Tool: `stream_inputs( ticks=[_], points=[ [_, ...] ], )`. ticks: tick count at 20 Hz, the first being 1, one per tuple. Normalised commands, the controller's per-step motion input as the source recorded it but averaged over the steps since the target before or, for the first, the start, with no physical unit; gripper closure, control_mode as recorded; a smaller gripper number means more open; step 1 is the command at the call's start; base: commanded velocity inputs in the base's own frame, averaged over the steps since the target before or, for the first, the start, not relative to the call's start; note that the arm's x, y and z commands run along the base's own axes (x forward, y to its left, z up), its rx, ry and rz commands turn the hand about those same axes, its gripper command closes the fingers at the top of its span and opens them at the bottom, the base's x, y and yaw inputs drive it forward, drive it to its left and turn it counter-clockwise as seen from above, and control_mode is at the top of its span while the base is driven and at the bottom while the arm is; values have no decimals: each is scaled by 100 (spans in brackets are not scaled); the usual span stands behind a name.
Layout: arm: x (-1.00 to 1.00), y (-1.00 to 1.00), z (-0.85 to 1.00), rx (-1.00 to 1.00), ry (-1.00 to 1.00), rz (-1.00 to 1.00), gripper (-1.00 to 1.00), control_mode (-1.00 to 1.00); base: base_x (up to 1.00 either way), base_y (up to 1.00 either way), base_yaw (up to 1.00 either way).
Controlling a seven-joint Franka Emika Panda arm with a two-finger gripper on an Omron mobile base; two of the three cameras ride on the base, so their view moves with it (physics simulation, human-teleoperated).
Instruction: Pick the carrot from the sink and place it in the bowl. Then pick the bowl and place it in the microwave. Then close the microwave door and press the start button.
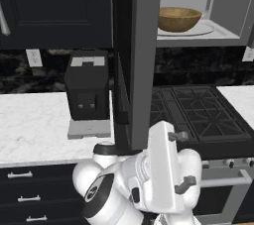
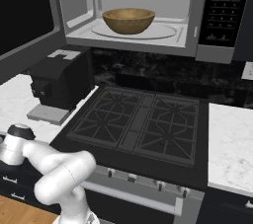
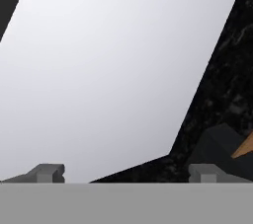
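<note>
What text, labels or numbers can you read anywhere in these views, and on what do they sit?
None can be read.
Microwave control strip: rows of small light marks, too small and blurred to read.
Black coffee machine: a grey top panel and dark front buttons, no lettering legible.
Stove knobs: no markings to make out.
Wall outlet: plain white, no text.
Bowl in the microwave: unmarked.

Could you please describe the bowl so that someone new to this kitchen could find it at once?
Look above the stove at the open microwave. On its white turntable sits the bowl, wide, round, tan-brown wood, the only brown thing among grey walls.
</note>
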Motion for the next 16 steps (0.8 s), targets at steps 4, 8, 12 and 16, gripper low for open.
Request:
stream_inputs(
  ticks=[4,8,12,16],
  points=[
    [34,50,-64,2,11,28,-100,-100,0,0,0],
    [18,13,-54,8,16,35,-100,-100,0,0,0],
    [19,39,-30,2,38,31,-100,-100,0,0,0],
    [47,86,-6,0,56,24,-100,-100,0,0,0]
  ],
)
